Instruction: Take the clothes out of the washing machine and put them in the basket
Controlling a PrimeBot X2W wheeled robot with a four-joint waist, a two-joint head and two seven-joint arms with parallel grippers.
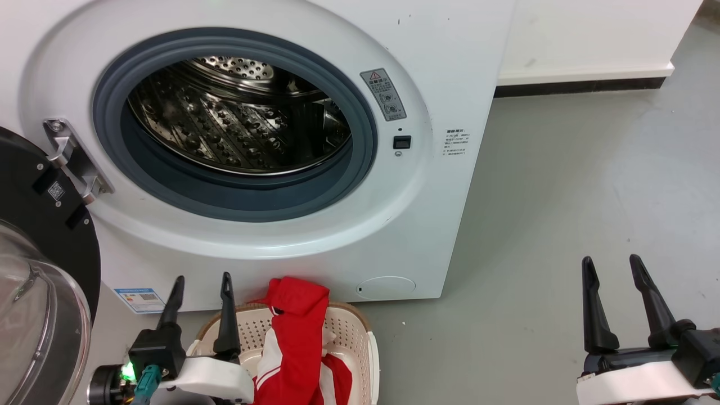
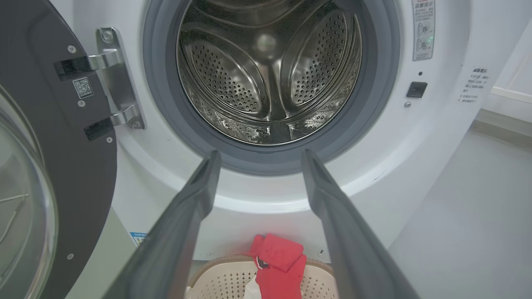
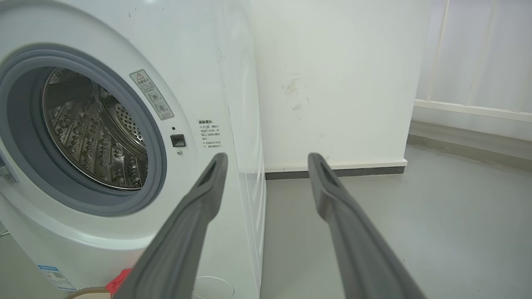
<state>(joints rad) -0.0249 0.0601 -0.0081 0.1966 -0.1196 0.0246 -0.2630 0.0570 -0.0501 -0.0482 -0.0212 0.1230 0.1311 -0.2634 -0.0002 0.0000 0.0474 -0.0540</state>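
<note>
Sees the clothes (image 1: 295,332) draped over the basket (image 1: 354,337) rim, just right of the left gripper (image 1: 203,277), jaws parted and empty; right gripper (image 1: 611,259) well apart, likewise spread, gripping nothing.

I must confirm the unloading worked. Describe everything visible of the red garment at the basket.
The clothes are one soft red fabric piece with white panels and thin white stripes. It lies crumpled, draped over the far rim of the basket, just before the washing machine. A folded red end rises above the rim and the rest falls inside. The open left gripper stands beside it, apart.
</note>
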